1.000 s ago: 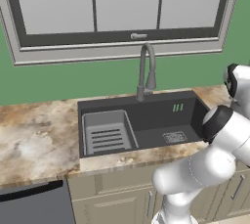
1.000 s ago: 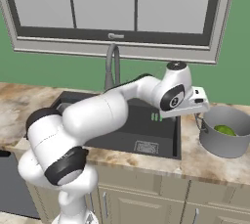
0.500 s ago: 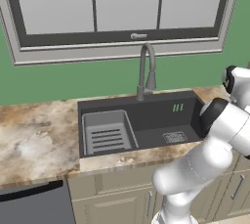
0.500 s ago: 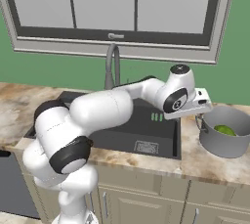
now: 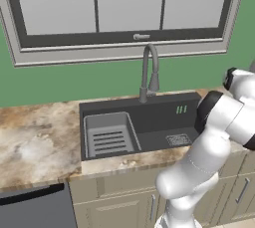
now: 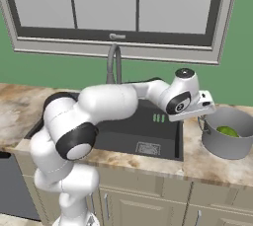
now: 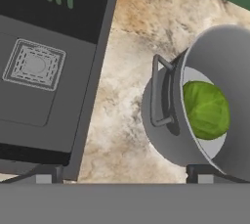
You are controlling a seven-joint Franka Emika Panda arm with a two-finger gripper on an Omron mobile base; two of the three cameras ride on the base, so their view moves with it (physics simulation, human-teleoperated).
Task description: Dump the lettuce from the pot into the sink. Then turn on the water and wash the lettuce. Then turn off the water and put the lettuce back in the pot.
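One step in hand: we reach for the pot [image 6: 230, 138] | end effector [image 7: 122, 179] spread wide, empty, now nearer over its handle [image 7: 160, 91] | lettuce [image 7: 206, 109] inside pot, beyond the handle | sink [image 7: 44, 66] beside, still unused | dumping not begun

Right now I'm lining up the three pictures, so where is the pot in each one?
Left base view: cannot make it out; the arm covers that end of the counter.
Right base view: the pot sits at far right, on the counter right of the sink.
Hand view: right of centre, handle toward the sink.
Shared landmark: the drain grate.
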